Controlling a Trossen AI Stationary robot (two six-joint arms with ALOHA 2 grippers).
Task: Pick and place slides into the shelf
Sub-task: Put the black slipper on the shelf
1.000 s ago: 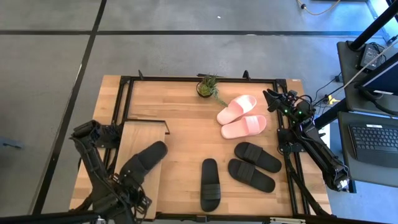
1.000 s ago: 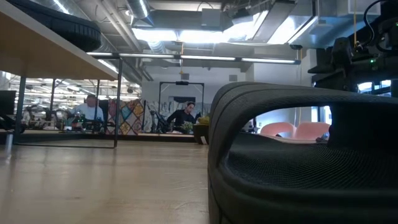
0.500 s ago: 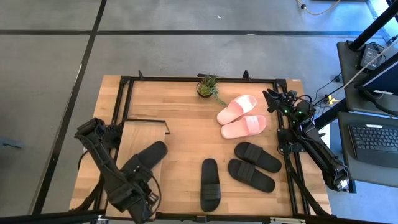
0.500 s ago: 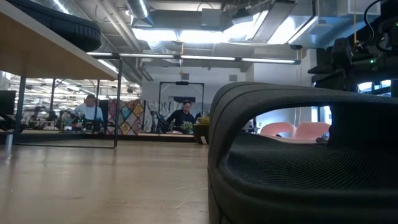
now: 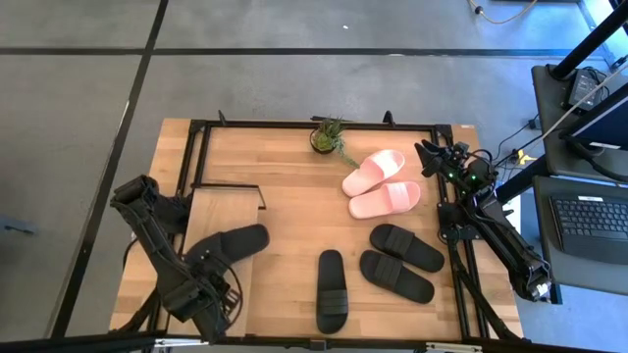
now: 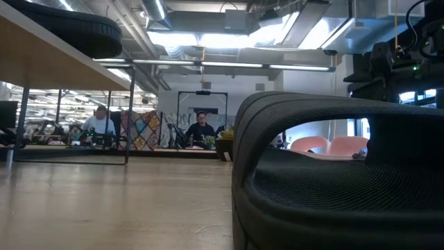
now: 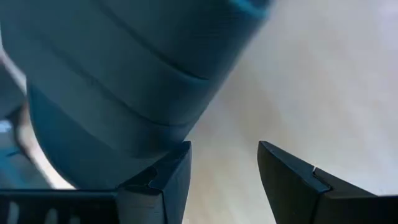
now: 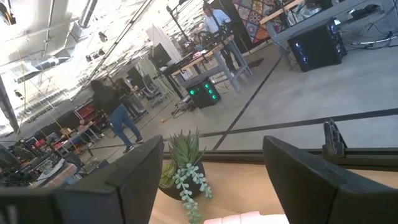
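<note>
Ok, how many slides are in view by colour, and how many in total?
Black slides: 4, one on the shelf at, three on the table at
Pale pink slides: 2, at and
Total: 6

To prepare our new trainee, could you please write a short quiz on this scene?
1. True or false: both pale pink slide sandals lie on the wooden tabletop, off the low light-wood shelf.
2. How many matte black slide sandals lie on that tabletop?
3. The left gripper is: A open and empty; B shut on a slide.
Key: 1 true; 2 three; 3 A.
</note>
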